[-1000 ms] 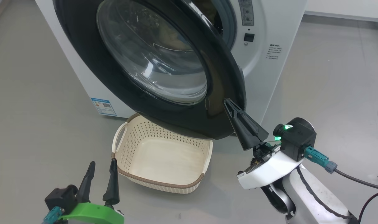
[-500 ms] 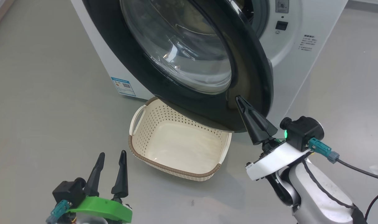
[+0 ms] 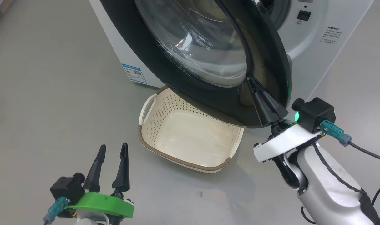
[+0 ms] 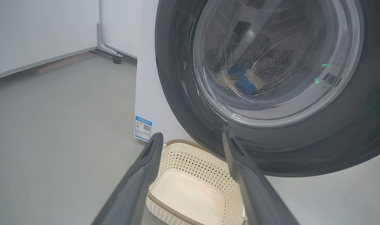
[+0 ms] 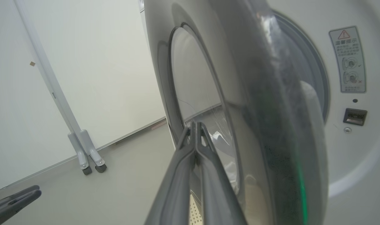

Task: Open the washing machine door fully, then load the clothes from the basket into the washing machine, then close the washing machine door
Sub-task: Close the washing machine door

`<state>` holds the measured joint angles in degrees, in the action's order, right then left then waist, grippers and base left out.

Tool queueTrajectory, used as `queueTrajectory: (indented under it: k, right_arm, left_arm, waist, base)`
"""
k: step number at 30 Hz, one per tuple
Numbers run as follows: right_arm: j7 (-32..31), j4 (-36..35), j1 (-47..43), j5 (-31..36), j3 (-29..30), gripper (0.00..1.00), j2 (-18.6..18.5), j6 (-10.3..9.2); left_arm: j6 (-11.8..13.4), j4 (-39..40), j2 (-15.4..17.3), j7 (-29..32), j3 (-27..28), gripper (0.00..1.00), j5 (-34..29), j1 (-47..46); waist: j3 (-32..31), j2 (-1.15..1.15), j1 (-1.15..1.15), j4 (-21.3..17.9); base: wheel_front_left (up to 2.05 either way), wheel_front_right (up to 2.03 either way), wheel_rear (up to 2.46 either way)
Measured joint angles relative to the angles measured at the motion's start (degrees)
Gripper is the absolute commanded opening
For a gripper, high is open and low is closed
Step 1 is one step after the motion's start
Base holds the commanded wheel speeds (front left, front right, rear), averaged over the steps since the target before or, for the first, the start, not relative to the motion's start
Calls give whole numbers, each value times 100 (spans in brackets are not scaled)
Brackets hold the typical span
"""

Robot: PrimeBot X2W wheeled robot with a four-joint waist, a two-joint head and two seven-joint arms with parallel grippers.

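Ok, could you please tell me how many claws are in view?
2. The left claw, open, is at the head view's lower left, left of the basket; the right claw, shut, is against the washing machine door.

Under door [image 3: 143,47], before washing machine [image 3: 305,47]: basket [image 3: 164,112].

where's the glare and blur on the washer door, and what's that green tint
head view: sharp, white glare streaks on the washing machine door glass, green lamp tinting its edge; left wrist view: green specks on the glass, the clothes dim behind it; right wrist view: door close and blurred, bowed by the wide lens, green streak down its rim
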<state>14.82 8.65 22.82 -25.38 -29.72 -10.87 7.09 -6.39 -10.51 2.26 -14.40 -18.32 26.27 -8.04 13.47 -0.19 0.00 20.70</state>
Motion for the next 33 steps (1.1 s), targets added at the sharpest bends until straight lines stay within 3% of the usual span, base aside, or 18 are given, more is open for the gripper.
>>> queueTrajectory:
  k: [33]
  right_arm:
    - [0,16,985,-44,477,0,-191,45]
  left_arm:
    - [70,632,-16,0,-189,100,438,-342]
  waist:
    - [866,0,0,-363]
  base:
    - [0,0,0]
